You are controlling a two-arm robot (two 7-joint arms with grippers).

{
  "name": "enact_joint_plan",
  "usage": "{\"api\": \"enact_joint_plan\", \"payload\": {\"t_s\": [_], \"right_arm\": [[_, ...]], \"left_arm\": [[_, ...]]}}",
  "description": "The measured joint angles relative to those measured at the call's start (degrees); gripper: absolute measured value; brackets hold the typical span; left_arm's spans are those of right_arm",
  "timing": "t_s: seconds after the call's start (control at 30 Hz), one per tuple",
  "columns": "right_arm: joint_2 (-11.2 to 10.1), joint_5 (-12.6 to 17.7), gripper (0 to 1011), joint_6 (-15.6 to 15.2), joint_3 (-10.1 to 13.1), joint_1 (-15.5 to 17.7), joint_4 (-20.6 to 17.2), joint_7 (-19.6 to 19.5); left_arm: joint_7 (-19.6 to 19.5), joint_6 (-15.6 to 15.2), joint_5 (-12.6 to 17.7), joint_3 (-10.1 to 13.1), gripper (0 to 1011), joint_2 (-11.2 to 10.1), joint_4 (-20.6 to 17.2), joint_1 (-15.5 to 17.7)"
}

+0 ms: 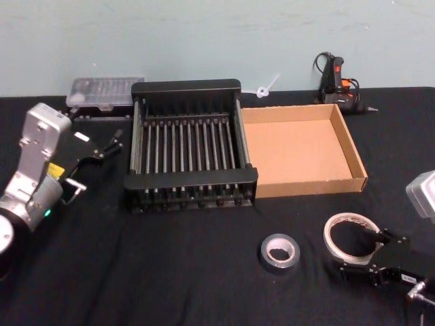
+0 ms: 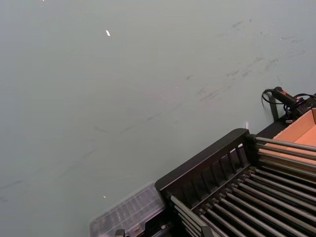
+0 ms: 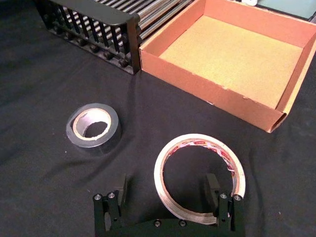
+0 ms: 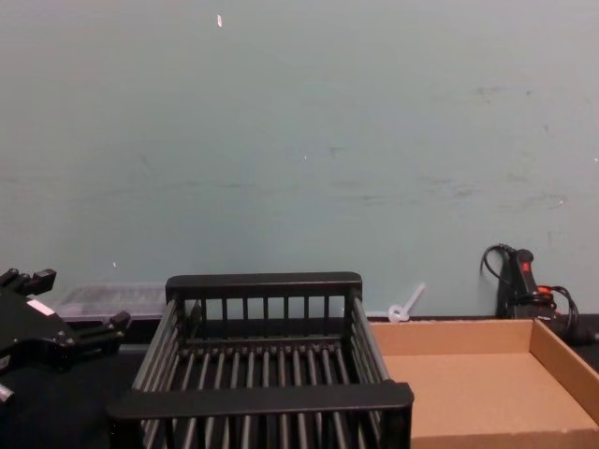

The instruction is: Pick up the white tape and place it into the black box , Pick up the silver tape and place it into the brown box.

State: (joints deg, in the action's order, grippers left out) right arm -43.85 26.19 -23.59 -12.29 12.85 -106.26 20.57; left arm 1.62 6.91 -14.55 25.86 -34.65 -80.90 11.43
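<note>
White tape (image 3: pixel 199 177), a thin-walled translucent roll with red print on its inner ring, lies flat on the black counter (image 3: pixel 44 163) in front of the shallow tan cardboard brown box (image 3: pixel 232 59), with the thick dull-grey silver tape (image 3: pixel 94 127) near it on the side of the black slatted plastic crate, the black box (image 1: pixel 189 146). Both boxes look empty, so the first step, grasping the white roll, seems to be in hand. The right gripper (image 3: pixel 168 195) is spread wide and low at the roll: one finger (image 3: pixel 213 185) sits inside the ring, the other outside the near wall, with no squeeze evident. Next it would need to shut on that wall, lift, and carry the roll across to the black crate. The left gripper (image 1: pixel 102 149) hangs open beside the crate, holding nothing.
</note>
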Motion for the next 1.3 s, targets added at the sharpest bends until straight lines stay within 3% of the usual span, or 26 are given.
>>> {"api": "enact_joint_plan", "payload": {"t_s": [1.3], "right_arm": [[2.01, -0.40, 1002, -1.01, -2.42, -3.13, 3.85, 0.41]], "left_arm": [[0.00, 0.00, 0.00, 0.00, 1001, 0.00, 0.00, 0.00]]}}
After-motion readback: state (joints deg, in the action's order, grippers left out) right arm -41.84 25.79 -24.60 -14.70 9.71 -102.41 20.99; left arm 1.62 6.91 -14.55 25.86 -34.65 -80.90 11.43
